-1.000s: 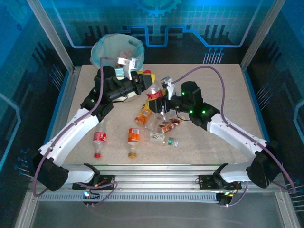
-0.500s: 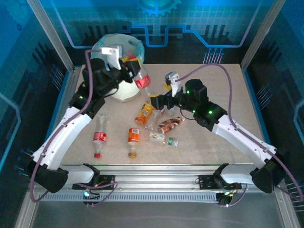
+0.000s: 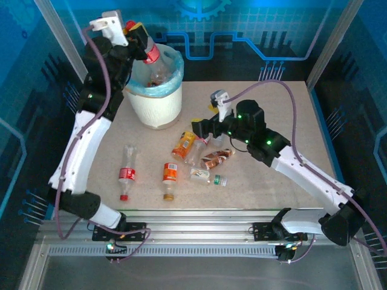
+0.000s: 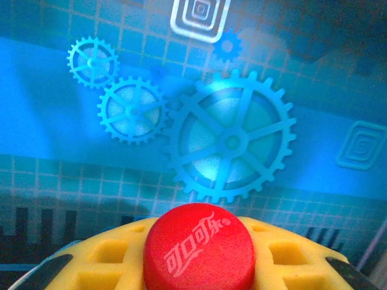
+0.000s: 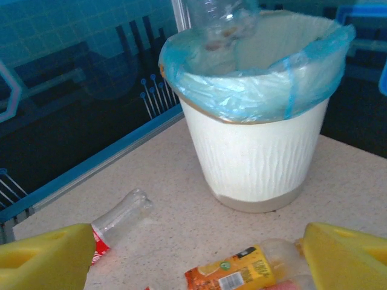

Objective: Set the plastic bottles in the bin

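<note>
The left end effector [image 3: 139, 36] is clamping a red-capped cola bottle [image 3: 152, 55] over the bin [image 3: 156, 109] — letting go should come next; the right end effector [image 5: 193, 254] is hovering open-jawed above an orange-labelled bottle [image 5: 233, 273].

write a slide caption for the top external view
Left arm holds a red-capped bottle above the lined bin; right arm's open jaws hover over loose bottles.

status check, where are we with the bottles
left gripper shut on red-label bottle, above the bin. right gripper open over the loose bottles on the table. nothing blocking the bin.
</note>
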Action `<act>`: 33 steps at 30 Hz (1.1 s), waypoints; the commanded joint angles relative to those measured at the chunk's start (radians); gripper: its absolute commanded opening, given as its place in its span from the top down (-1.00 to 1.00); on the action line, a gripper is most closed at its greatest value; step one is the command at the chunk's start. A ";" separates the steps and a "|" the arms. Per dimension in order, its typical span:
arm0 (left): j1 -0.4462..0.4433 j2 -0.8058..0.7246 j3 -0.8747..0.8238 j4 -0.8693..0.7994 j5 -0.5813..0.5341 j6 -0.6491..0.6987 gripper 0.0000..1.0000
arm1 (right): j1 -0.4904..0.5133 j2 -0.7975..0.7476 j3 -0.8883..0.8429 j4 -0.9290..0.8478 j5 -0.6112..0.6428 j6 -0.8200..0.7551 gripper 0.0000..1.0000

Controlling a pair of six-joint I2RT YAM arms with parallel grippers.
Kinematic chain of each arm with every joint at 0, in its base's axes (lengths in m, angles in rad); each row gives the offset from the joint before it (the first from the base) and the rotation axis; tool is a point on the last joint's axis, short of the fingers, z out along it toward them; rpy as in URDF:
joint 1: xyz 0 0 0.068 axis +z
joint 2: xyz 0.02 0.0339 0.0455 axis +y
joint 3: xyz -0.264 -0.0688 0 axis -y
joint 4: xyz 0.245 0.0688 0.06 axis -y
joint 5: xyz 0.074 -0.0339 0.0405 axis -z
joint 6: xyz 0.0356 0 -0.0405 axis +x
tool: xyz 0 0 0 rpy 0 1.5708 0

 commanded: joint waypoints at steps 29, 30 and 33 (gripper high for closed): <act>0.102 0.379 0.071 -0.209 -0.075 0.138 0.71 | 0.030 0.609 0.711 -0.386 -0.061 0.228 -0.80; 0.110 0.375 0.048 -0.204 -0.071 0.125 0.69 | 0.028 0.604 0.702 -0.386 -0.058 0.229 -0.80; 0.136 0.363 -0.011 -0.203 -0.047 0.070 0.67 | 0.028 0.599 0.682 -0.383 -0.056 0.235 -0.80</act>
